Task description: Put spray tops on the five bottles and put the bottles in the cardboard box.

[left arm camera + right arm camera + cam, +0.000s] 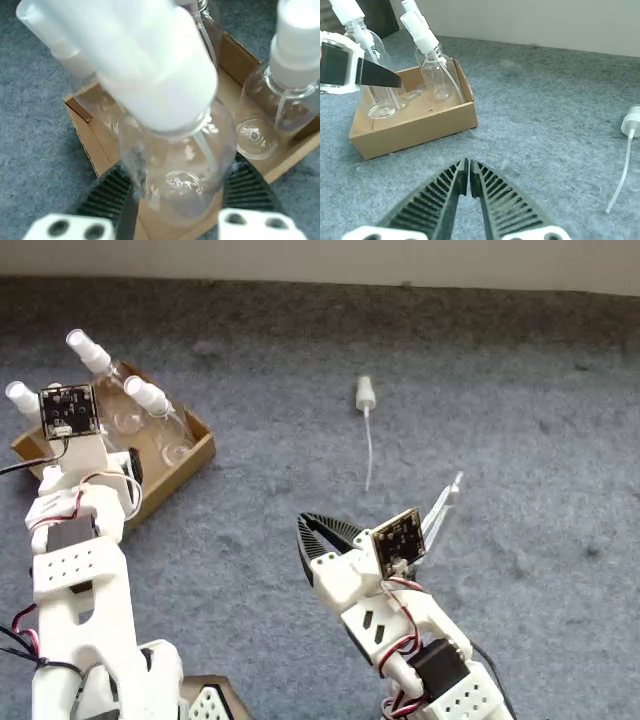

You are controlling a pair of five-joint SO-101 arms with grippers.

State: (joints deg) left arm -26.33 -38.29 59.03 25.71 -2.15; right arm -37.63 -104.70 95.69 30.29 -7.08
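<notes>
The cardboard box (190, 455) sits at the table's left with capped clear bottles standing in it, white spray tops (148, 395) upward. My left gripper (175, 192) hangs over the box (82, 125), shut on a clear bottle (175, 150) with a white spray top (150, 65). Another capped bottle (280, 100) stands beside it. A loose spray top (365, 393) with its long tube lies on the carpet mid-table. A bare clear bottle (440, 510) lies beside my right arm. My right gripper (469, 177) is shut and empty, low over the carpet and facing the box (420, 125).
Grey carpet (520, 420) covers the whole table. The left arm's body (75, 570) stands just in front of the box. The loose spray top (631, 122) lies off to the side of my right gripper, with bare carpet between it and the box.
</notes>
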